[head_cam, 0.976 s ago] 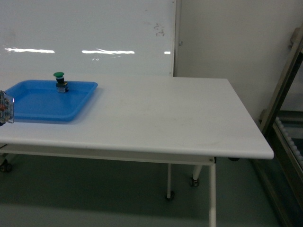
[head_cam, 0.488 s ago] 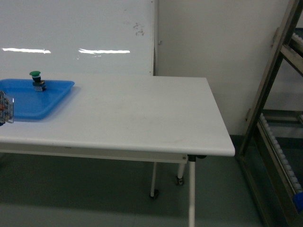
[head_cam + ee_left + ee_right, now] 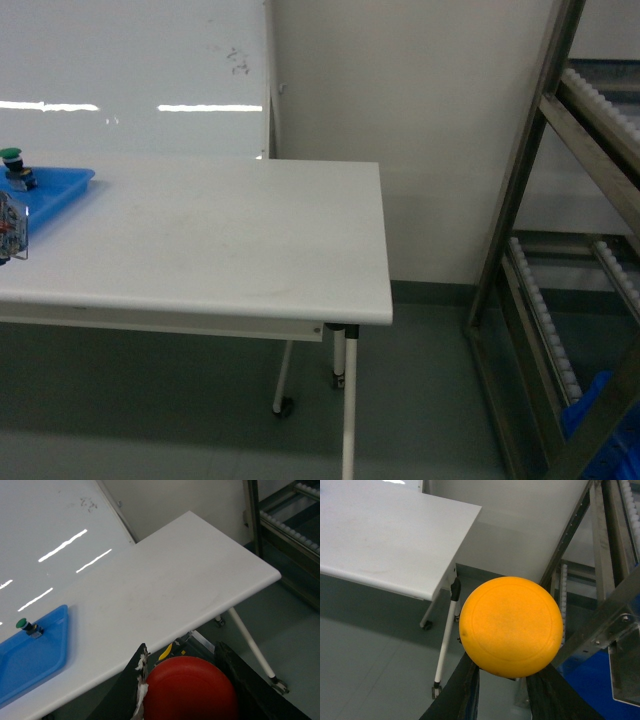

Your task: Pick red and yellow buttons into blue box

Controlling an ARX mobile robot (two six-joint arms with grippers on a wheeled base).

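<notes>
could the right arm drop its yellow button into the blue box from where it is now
Probably not yet. The right gripper holds the yellow button out over the floor beside the metal rack. The blue box shows only as a patch low in the rack, behind its frame bars.

My left tool (image 3: 182, 690) has black fingers around a plain red button cap (image 3: 190, 690). My right tool (image 3: 502, 680), also black, carries a uniform orange-yellow button cap (image 3: 511, 626). The counter (image 3: 220, 250) is white and unpatterned. The shallow tray (image 3: 30, 655) is bright blue; the button (image 3: 21, 624) on it has a green cap. The floor (image 3: 150, 400) is grey-green, the rack frame (image 3: 520, 190) dull grey metal.
</notes>
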